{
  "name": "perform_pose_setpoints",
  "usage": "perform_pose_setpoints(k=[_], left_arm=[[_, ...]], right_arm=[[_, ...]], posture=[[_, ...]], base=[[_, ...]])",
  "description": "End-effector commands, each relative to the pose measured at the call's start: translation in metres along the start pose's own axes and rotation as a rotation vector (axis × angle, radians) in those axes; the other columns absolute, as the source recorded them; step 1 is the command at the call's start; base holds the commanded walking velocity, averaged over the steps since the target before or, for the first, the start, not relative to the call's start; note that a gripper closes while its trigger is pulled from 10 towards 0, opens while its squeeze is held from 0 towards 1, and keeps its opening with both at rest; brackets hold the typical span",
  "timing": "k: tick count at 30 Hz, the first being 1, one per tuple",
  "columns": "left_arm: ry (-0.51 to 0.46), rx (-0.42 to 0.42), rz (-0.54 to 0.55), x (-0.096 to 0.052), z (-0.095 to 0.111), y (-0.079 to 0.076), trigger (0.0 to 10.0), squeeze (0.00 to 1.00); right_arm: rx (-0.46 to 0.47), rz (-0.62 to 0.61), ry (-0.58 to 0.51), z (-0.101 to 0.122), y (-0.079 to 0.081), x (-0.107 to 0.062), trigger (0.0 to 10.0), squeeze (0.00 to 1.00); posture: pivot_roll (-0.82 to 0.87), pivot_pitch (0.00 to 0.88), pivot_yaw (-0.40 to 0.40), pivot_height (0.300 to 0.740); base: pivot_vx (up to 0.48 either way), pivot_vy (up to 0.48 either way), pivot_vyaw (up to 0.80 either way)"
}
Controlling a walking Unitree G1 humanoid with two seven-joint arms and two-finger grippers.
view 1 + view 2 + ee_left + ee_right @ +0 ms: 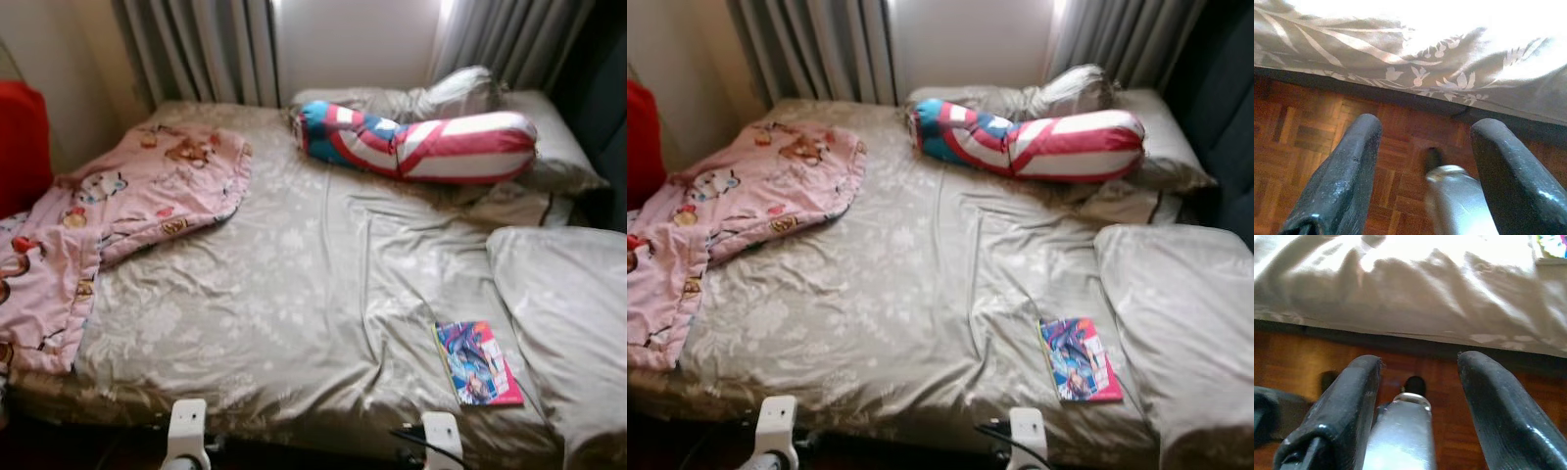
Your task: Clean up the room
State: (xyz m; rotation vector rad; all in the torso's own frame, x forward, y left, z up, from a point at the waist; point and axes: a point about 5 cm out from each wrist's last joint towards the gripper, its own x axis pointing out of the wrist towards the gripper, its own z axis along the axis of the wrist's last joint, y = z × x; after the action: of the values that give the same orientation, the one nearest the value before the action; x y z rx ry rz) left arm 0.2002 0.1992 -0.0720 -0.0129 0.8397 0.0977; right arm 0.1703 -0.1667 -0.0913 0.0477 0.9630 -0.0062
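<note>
One thin, light, floppy comic book (478,362) near right on the bed (294,294); pinch its spine edge; both tools (1422,171) (1418,406) apart, empty.

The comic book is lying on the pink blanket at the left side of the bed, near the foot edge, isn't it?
Not quite. The comic book does lie near the foot edge, but on the bare beige sheet at the right side of the bed, beside the grey pillow. The pink blanket is across the bed on the left, nowhere near it. The left eye view shows this.
</note>
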Motion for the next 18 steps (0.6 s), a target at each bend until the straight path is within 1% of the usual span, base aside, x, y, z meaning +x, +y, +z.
perform_pose_setpoints(k=[1, 9, 18], left_arm=[[0.017, 0.006, 0.011, -0.0008, -0.0028, 0.0052, 10.0, 0.00], [0.016, 0.005, 0.012, -0.0009, -0.0031, 0.0054, 10.0, 0.00], [0.014, 0.005, 0.015, -0.0007, -0.0020, 0.0060, 10.0, 0.00]], right_arm=[[-0.002, 0.014, -0.008, 0.0025, 0.0058, 0.0009, 10.0, 0.00], [-0.011, 0.019, -0.006, 0.0018, 0.0065, 0.0008, 10.0, 0.00], [-0.019, 0.024, -0.006, 0.0020, 0.0096, 0.0011, 10.0, 0.00]], posture=[[-0.06, 0.016, -0.023, 0.740], [-0.06, 0.002, -0.024, 0.740], [-0.06, 0.014, -0.025, 0.740]], base=[[0.000, 0.322, 0.00], [0.000, 0.329, 0.00], [0.000, 0.328, 0.00]])
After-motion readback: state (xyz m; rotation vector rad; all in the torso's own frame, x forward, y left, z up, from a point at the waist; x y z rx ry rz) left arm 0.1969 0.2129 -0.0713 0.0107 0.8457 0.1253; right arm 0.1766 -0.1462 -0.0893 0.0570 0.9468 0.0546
